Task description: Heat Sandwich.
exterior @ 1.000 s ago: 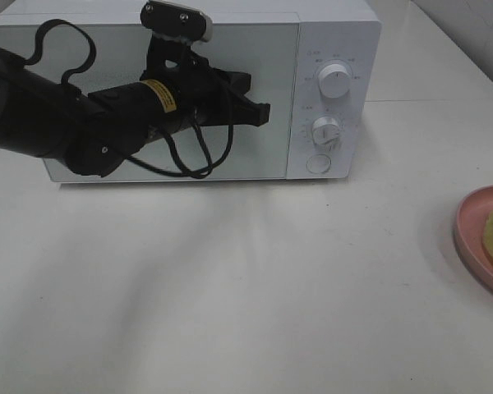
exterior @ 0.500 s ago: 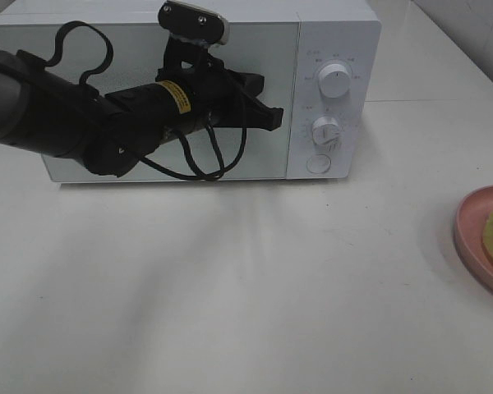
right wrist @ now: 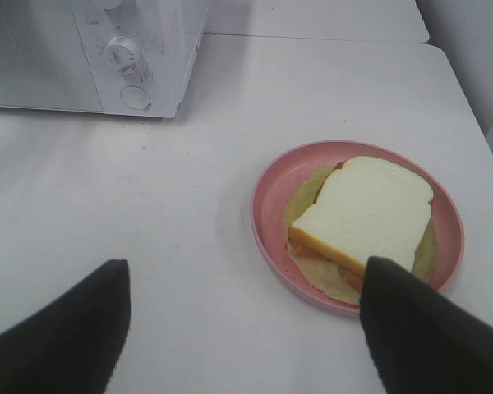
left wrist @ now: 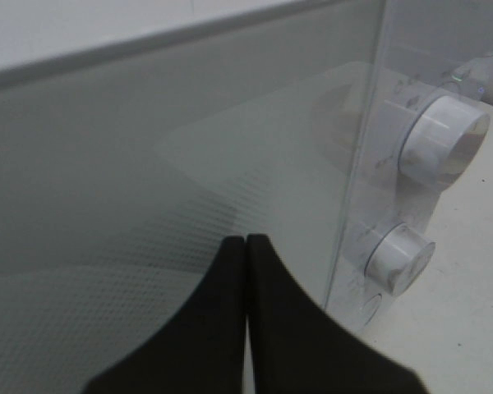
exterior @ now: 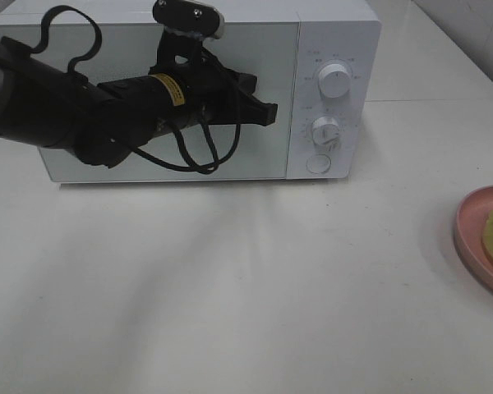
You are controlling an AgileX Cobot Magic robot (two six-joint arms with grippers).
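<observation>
White microwave (exterior: 329,49) door glass fills the view past my left gripper (left wrist: 245,246), fingers pressed together on nothing. My right gripper (right wrist: 238,328) hangs spread wide, near the sandwich (right wrist: 366,213) on its pink plate (right wrist: 267,205).

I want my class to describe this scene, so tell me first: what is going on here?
A two-armed robot is working on a white table. The left gripper is shut and held in front of the closed microwave door, near the door's edge beside the control knobs. The right gripper is open and hangs above the table, near the sandwich, which lies untouched on its pink plate, outside the microwave.
</observation>
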